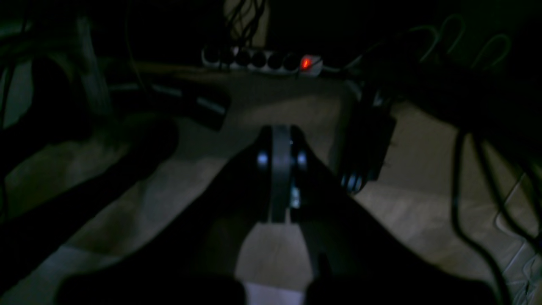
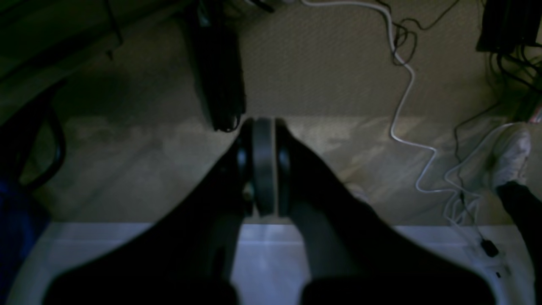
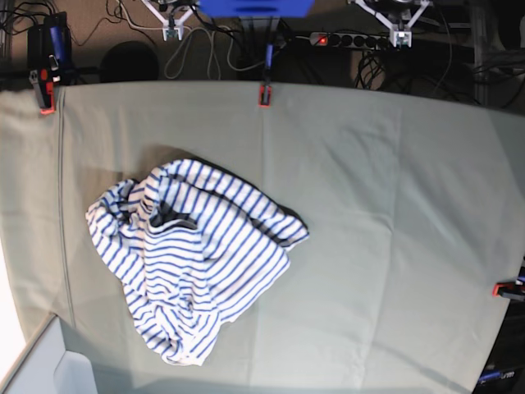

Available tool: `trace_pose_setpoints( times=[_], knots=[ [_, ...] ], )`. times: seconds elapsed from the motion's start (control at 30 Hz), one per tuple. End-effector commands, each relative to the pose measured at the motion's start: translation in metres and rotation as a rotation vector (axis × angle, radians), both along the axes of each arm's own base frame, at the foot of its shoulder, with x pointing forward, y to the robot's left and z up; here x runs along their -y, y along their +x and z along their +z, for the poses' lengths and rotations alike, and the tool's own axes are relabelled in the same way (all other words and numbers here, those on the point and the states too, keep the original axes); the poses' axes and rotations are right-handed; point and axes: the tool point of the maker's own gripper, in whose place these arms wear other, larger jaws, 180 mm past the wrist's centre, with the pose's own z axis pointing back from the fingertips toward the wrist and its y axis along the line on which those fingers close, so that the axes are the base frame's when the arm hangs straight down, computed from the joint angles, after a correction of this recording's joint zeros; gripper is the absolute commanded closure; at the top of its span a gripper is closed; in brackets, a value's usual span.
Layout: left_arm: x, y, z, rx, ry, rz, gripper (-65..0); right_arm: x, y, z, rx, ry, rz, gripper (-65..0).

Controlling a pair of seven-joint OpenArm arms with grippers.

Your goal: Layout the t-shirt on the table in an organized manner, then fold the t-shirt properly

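Crumpled t-shirt [image 3: 193, 258] appears only from base.

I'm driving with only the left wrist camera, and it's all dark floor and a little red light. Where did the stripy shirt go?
Observer: The white, blue-striped soft fabric t-shirt lies on the pale grey-green cloth table, on the left half of the base view.
Operator: Is it nice and flat?
Observer: No, it's crumpled in a heap, with folds all over.
Operator: Is the other arm grabbing it?
Observer: No. In the right wrist view, the right gripper is shut on nothing, above bare floor near a thin white cable.
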Motion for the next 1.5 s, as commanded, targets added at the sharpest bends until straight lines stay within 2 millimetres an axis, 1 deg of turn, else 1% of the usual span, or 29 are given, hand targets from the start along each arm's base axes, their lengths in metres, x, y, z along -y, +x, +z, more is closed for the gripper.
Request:
trace_pose_setpoints(
  times=[0.0,0.1,0.17,0.3,0.33,0.47,0.5,0.57,0.7,0.8,0.93,1.0,1.07,1.13,1.2,1.23,1.27,1.33,1.4,1.47],
  knots=[
    [-0.003,-0.006,0.002,-0.019,0.004,-0.008,0.0,-0.004,-0.003,0.0,-0.001,0.021,0.0,0.0],
    [0.003,-0.006,0.006,-0.042,-0.015,-0.008,0.0,-0.004,-0.004,0.001,0.002,0.021,0.0,0.0],
    [0.008,-0.003,0.012,-0.024,-0.024,-0.017,0.0,-0.004,-0.012,0.002,-0.006,0.021,0.0,0.0],
    [0.016,0.01,0.032,0.047,-0.043,-0.038,0.0,-0.002,-0.005,0.01,0.058,0.015,0.001,0.0],
    [0.019,0.009,0.037,0.058,-0.049,-0.043,0.0,-0.002,-0.001,0.014,0.083,0.014,0.002,0.0],
    [0.029,0.018,0.064,0.132,-0.07,-0.069,0.0,0.002,0.003,0.035,0.173,0.005,0.006,0.0],
    [0.03,0.024,0.073,0.158,-0.072,-0.08,0.0,0.003,0.006,0.042,0.201,0.002,0.008,0.0],
    [0.037,0.036,0.093,0.218,-0.086,-0.095,0.0,0.013,0.014,0.058,0.257,-0.015,0.022,0.0],
    [0.057,0.068,0.139,0.359,-0.127,-0.12,0.0,0.019,0.038,0.098,0.394,-0.029,0.03,0.0],
    [0.069,0.093,0.171,0.461,-0.151,-0.136,0.0,0.022,0.068,0.138,0.524,-0.04,0.044,0.0],
    [0.076,0.122,0.198,0.562,-0.166,-0.153,-0.7,0.024,0.102,0.191,0.677,-0.05,0.056,0.0],
    [0.071,0.141,0.211,0.623,-0.152,-0.144,-4.4,0.031,0.121,0.219,0.758,-0.075,0.047,0.0],
    [0.067,0.163,0.226,0.69,-0.137,-0.132,-11.5,0.038,0.136,0.244,0.828,-0.098,0.045,0.0],
    [0.068,0.188,0.239,0.76,-0.14,-0.115,-19.5,0.042,0.152,0.266,0.889,-0.116,0.045,0.0],
    [0.063,0.213,0.25,0.826,-0.127,-0.09,-23.9,0.046,0.16,0.277,0.888,-0.127,0.045,0.0],
    [0.062,0.227,0.259,0.866,-0.126,-0.078,-24.7,0.046,0.164,0.282,0.881,-0.129,0.047,0.0],
    [0.061,0.239,0.261,0.889,-0.126,-0.058,-25.2,0.047,0.171,0.287,0.883,-0.131,0.044,0.0],
    [0.062,0.261,0.265,0.929,-0.132,-0.041,-25.2,0.046,0.177,0.291,0.868,-0.131,0.04,0.0],
    [0.059,0.282,0.269,0.96,-0.128,-0.032,-25.2,0.046,0.179,0.289,0.857,-0.129,0.038,0.0],
    [0.06,0.302,0.261,0.957,-0.135,-0.01,-25.2,0.046,0.182,0.29,0.862,-0.128,0.034,0.0]
  ],
)
